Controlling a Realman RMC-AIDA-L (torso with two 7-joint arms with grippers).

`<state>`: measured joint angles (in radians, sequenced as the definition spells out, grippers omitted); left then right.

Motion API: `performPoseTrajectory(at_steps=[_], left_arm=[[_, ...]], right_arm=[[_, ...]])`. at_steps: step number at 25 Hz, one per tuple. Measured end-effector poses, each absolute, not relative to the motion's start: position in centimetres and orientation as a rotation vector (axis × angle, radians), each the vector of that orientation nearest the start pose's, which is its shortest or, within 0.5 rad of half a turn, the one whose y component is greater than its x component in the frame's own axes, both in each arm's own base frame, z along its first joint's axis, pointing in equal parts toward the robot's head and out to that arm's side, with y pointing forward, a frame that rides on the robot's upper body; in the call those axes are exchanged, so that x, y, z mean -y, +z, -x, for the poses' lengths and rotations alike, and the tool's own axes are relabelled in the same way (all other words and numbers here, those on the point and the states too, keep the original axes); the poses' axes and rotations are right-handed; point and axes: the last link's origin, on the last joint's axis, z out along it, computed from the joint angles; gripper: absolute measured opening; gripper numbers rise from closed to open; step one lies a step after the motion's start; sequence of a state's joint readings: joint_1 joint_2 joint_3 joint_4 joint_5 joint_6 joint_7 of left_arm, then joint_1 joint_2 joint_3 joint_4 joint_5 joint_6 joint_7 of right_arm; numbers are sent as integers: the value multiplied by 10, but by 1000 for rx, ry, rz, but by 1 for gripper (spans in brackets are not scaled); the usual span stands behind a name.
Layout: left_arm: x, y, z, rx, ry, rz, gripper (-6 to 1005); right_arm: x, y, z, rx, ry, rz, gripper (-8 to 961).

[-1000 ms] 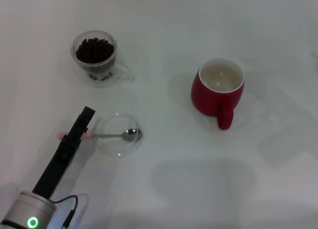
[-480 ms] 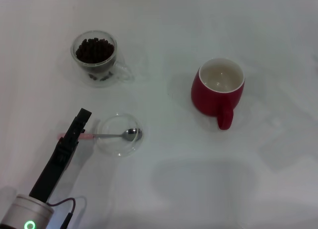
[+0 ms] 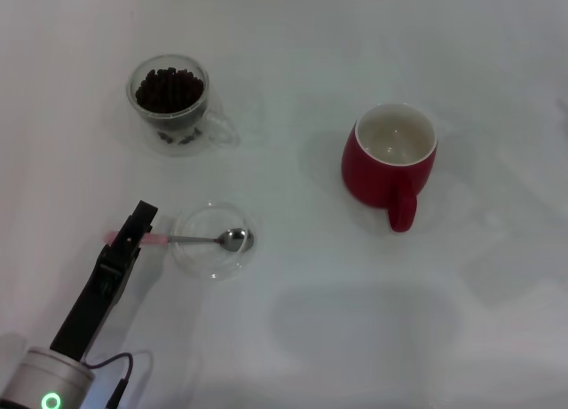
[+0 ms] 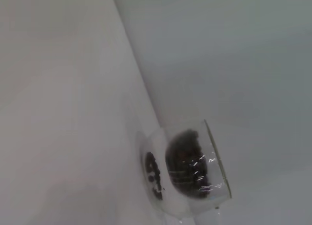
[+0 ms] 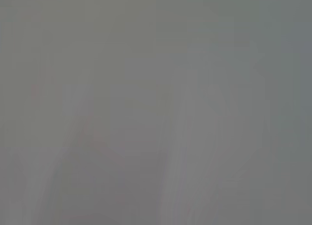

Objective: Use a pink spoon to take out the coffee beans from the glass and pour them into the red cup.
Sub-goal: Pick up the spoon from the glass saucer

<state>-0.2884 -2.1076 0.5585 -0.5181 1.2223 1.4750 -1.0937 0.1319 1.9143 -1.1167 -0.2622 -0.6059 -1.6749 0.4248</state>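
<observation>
The pink spoon (image 3: 224,240) lies with its metal bowl in a flat clear dish (image 3: 206,269) and its pale pink handle pointing left over the dish's rim. My left gripper (image 3: 138,221) comes in from the near left, and its tip sits over the spoon's handle. The glass (image 3: 169,107) with coffee beans (image 3: 169,88) stands at the far left. The left wrist view also shows the glass (image 4: 214,186) and the beans (image 4: 183,161). The red cup (image 3: 390,156) stands upright at the right, its white inside bare and its handle toward me. The right gripper is out of view.
Everything stands on a plain white table (image 3: 355,320). A few beans show in the base of the glass. The right wrist view shows only a grey blur.
My left gripper has drawn back a little toward the near left along the spoon's handle. The spoon, the dish, the glass and the cup have not moved.
</observation>
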Motion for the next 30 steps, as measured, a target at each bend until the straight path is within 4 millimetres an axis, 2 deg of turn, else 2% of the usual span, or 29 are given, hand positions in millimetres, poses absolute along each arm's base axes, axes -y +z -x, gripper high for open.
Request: performPoseTrajectory(at_steps=[10,18,30], left_arm=[[-175,-113,307,-2492,1881,-1790,303],[-175,-115,310,-2519,1853,-1801,183],[-172,-115,310,-2465,1844,-1967,192]], right_arm=[[-235,94,-359,-105,851,1687,343],[-237,93,-356,-96,854,1684,343],[-235,95,-358,-93,848,1683,343]])
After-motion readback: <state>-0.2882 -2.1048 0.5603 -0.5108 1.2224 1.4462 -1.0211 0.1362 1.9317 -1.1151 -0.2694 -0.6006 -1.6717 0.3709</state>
